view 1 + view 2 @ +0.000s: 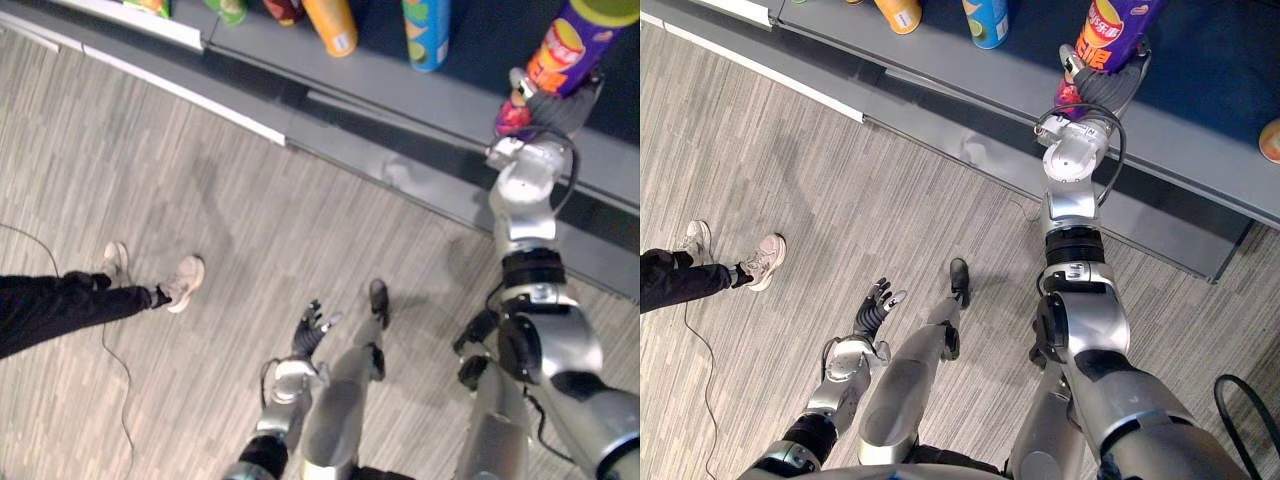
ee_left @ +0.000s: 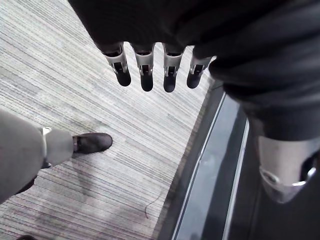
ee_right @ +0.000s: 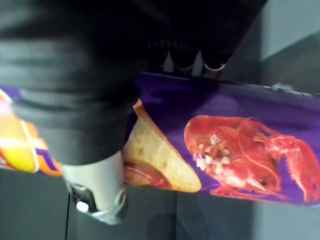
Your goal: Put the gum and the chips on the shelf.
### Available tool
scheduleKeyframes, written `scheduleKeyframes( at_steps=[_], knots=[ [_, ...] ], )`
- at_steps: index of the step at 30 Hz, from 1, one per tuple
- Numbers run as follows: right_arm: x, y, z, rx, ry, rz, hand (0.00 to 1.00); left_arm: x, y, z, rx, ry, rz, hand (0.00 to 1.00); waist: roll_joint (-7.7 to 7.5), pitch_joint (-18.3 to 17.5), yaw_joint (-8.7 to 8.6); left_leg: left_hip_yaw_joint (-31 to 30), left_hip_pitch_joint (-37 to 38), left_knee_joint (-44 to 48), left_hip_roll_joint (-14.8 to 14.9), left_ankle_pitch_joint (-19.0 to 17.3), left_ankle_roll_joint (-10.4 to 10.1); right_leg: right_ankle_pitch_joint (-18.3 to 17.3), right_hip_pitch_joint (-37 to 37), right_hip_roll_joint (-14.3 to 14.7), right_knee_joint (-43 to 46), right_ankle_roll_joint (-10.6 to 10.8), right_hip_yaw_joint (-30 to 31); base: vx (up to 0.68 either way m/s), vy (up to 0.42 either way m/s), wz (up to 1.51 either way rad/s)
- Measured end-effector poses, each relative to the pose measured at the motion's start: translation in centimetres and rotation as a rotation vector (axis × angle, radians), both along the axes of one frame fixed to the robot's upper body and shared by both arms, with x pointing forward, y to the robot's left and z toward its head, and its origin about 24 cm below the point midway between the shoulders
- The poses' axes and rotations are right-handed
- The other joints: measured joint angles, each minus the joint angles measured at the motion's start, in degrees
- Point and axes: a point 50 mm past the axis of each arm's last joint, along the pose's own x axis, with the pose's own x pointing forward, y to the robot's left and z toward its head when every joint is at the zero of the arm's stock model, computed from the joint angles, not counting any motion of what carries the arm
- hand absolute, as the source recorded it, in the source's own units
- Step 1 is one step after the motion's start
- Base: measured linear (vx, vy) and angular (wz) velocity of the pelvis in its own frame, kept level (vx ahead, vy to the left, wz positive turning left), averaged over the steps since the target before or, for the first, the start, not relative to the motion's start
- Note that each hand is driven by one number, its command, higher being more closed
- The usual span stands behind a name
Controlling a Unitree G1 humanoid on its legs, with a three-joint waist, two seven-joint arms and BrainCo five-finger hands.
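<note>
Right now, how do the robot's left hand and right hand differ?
The right hand is up at the shelf; the left hand hangs low over the floor. The right hand's fingers curl round the purple chips can; the left hand's fingers are straight and hold nothing. Both wear a dark ribbed cover.

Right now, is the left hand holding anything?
No: the left hand hangs with straight fingers over the striped floor, with nothing between fingers and thumb.
</note>
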Motion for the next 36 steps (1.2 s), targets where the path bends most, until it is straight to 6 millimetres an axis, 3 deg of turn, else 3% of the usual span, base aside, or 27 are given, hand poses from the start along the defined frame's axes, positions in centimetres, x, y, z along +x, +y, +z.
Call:
scheduleKeyframes(
  at_steps=[18, 34, 35, 36],
  knots=[
    [-1.4, -3.3, 1.8, -0.008, -0.055, -0.143, 1.00, 0.5, -0.8, 1.4, -0.089, -0.063, 0.012, 0.00, -0.17, 0.1, -0.41, 2.6, -0.2, -0.4, 0.0, 0.1, 0.1, -0.4, -1.2, -0.9, 0.9, 0.0, 0.1, 0.02, -0.019, -0.01],
    [-1.3, -1.9, 1.5, -0.035, -0.064, -0.099, 1.00, 0.8, -0.8, 1.9, -0.120, -0.086, 0.023, 0.00, -1.71, 1.1, -1.70, 4.6, -1.1, 1.5, 1.5, -0.2, 0.3, -0.4, -2.3, -0.5, 1.5, 0.0, 0.1, 0.00, -0.037, -0.04],
    [-1.2, -1.8, 1.2, -0.037, -0.060, -0.095, 0.00, 0.8, -0.8, 1.9, -0.120, -0.086, 0.023, 0.00, -1.82, 1.0, -1.74, 4.8, -1.1, 1.6, 1.7, -0.3, 0.1, -0.4, -2.3, -0.4, 1.5, 0.0, -0.1, -0.01, -0.056, -0.02],
    [-1.2, -1.8, 0.8, -0.029, -0.045, -0.090, 0.00, 0.8, -0.8, 1.9, -0.120, -0.086, 0.023, 0.00, -1.93, 1.1, -1.75, 5.3, -1.1, 1.8, 2.0, -0.4, 0.1, -0.4, -2.1, -0.2, 1.4, 0.0, -0.2, -0.01, -0.056, -0.02]
  ],
)
